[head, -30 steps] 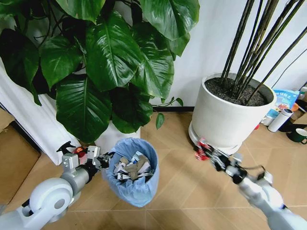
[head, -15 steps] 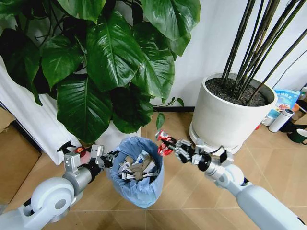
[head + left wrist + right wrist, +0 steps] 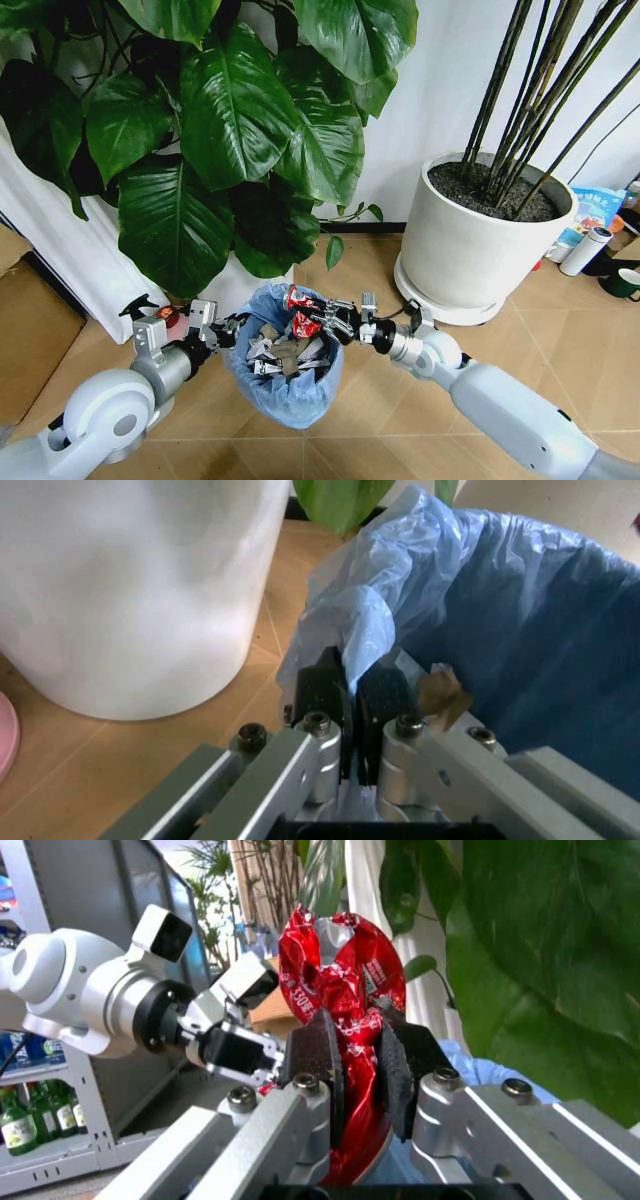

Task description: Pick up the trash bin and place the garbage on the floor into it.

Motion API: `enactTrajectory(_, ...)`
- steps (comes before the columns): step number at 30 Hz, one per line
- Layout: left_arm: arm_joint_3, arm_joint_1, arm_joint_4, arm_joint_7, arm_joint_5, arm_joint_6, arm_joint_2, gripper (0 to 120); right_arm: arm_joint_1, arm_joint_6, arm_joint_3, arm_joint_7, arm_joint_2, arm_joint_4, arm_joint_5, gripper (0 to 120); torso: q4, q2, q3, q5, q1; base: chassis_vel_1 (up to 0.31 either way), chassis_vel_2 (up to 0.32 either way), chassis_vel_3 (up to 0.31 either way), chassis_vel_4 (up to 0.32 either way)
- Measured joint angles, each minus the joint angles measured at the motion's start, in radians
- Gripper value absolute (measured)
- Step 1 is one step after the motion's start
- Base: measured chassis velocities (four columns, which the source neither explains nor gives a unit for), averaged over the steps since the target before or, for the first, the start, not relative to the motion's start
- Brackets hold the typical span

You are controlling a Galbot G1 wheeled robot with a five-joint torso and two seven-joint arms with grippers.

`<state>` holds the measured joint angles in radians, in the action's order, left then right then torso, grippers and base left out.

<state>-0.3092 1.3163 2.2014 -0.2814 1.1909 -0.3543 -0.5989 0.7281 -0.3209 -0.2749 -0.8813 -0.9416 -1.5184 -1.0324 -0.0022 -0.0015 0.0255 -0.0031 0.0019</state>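
The floor (image 3: pixel 370 400) of tan chevron planks runs back to a white wall, with a big-leafed plant (image 3: pixel 230 130) at 11 o'clock and a white plant pot (image 3: pixel 470 240) at 2 o'clock, and the trash bin (image 3: pixel 285 385) with its blue liner stands low in the middle, already holding paper scraps. Since a second ago the right gripper (image 3: pixel 318 318) has swung from beside the pot, at 3 o'clock of the bin, to over the bin's far rim, jaws pinching a crushed red drink can, while the left gripper (image 3: pixel 352 694) stays pressed together on the liner's edge at the bin's 9 o'clock. Bare floor lies open from 3 to 6 o'clock of the bin, with the pot's base close at 2 o'clock.
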Motion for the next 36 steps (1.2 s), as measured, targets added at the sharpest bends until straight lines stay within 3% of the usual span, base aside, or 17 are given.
enactTrajectory(11,0.001,0.001,-0.007,-0.003,-0.006,-0.004,0.002,0,0.012,0.015,0.009,-0.002,0.034,-0.083,-0.012,10,-0.0001,0.0,0.0,0.0,0.0,0.0,0.0,0.0,0.0)
enactTrajectory(25,0.005,-0.003,-0.008,-0.006,-0.01,-0.006,-0.005,0,-0.015,0.028,-0.017,-0.019,0.035,-0.094,-0.023,10,-0.0001,0.0,0.0,0.0,0.0,0.0,0.0,0.0,0.0)
enactTrajectory(26,0.004,-0.002,-0.006,-0.007,-0.01,-0.006,-0.004,0,-0.023,0.028,-0.025,-0.02,0.031,-0.089,-0.02,18,0.0,0.0,0.0,0.0,0.0,0.0,0.0,0.0,0.0)
enactTrajectory(30,0.0,0.0,-0.003,-0.008,-0.008,-0.006,-0.004,0,-0.031,0.03,-0.028,-0.02,0.03,-0.084,-0.018,29,0.0,0.0,0.0,0.0,0.0,0.0,0.0,0.0,0.0)
enactTrajectory(32,-0.002,0.003,-0.003,-0.008,-0.008,-0.007,-0.003,0,-0.032,0.033,-0.022,-0.02,0.033,-0.085,-0.018,42,0.0,0.0,0.0,0.0,0.0,0.0,0.0,0.0,0.0)
enactTrajectory(36,-0.002,-0.002,-0.003,-0.009,-0.005,-0.007,-0.003,0,-0.027,0.037,-0.015,-0.023,0.044,-0.096,-0.019,55,0.0,0.0,0.0,0.0,0.0,0.0,0.0,0.0,0.0)
